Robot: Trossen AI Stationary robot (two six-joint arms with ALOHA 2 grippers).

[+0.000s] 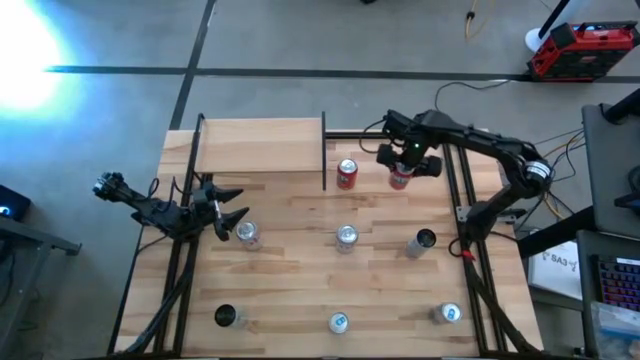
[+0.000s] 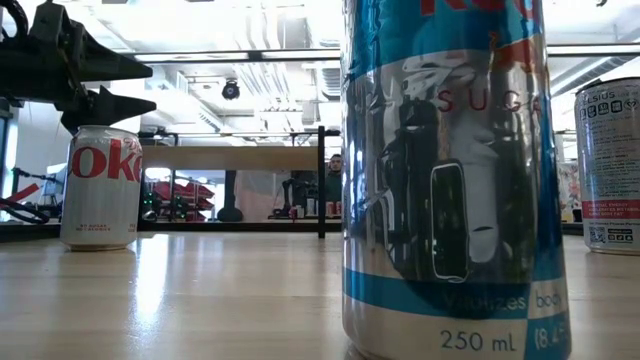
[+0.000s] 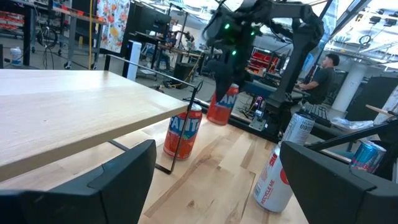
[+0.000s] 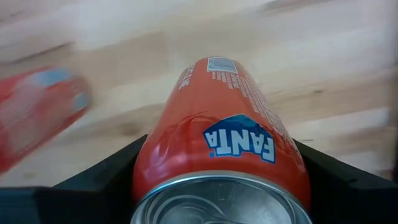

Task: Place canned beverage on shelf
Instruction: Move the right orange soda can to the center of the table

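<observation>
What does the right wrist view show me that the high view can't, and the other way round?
Only the right wrist view shows, close up, the right gripper's dark fingers pressed against both sides of the orange Fanta can.

Only the high view shows the pale wood shelf to the left of the right gripper, the left gripper open beside a silver can, and five more cans spread over the table.

Both show the held Fanta can and a second red can beside it.
</observation>
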